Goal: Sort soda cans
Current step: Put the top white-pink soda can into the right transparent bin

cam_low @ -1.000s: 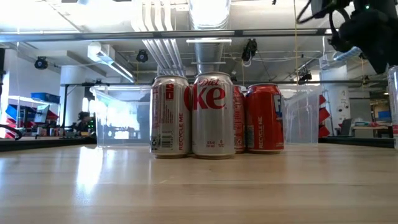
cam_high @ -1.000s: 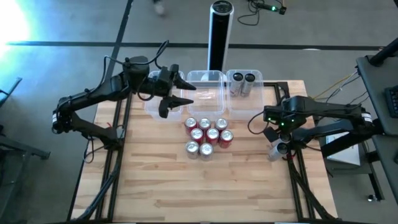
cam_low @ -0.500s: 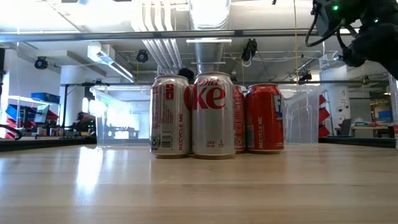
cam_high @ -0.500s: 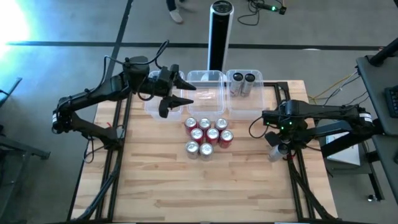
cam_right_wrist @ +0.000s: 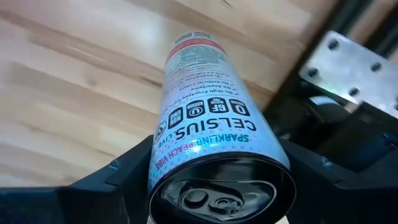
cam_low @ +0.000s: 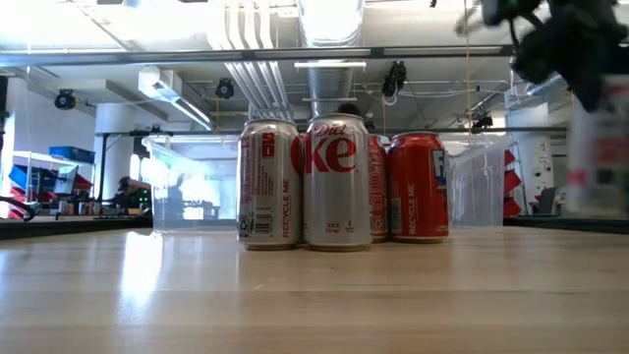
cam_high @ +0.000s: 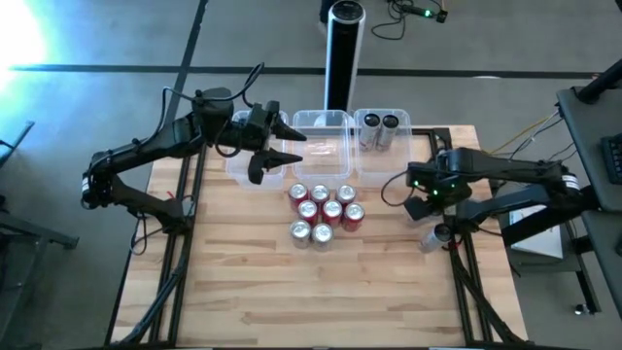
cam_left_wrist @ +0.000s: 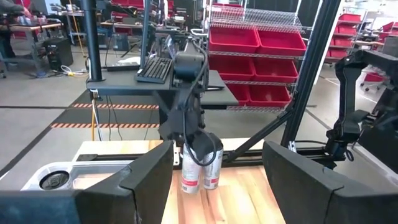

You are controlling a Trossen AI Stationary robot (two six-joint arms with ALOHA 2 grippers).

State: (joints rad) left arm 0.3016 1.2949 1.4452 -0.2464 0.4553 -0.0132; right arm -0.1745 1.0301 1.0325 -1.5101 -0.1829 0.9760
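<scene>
Several red and silver soda cans (cam_high: 324, 212) stand upright in a tight cluster on their bases at the table's middle. Two dark-topped silvery cans (cam_high: 379, 126) stand in the far right clear tub (cam_high: 384, 160). A white Celsius can (cam_right_wrist: 205, 106) is at the table's right edge, with my right gripper (cam_high: 432, 216) shut on it from above. My left gripper (cam_high: 287, 146) hovers open and holding nothing over the far left tub (cam_high: 243, 165). My right gripper pinches the white can between its two fingers (cam_right_wrist: 127, 174), which lie on opposite sides of its wall just below the top rim (cam_right_wrist: 163, 163). The fingers come from above, pointing down. The can hangs about upright, and its blurred lower end (cam_low: 595, 202) shows above the tabletop.
Three clear tubs line the far edge, the middle one (cam_high: 323, 146) with nothing showing in it. A tall black post (cam_high: 342, 53) stands behind them. Bare wood (cam_high: 311, 292) lies in front of the cluster. The table's black frame (cam_right_wrist: 348, 74) runs beside the white can.
My right hand has shifted toward the cluster of cans. In the low view the white can has come farther into the picture from the right, has risen, and is blurred. The left arm has kept still.
</scene>
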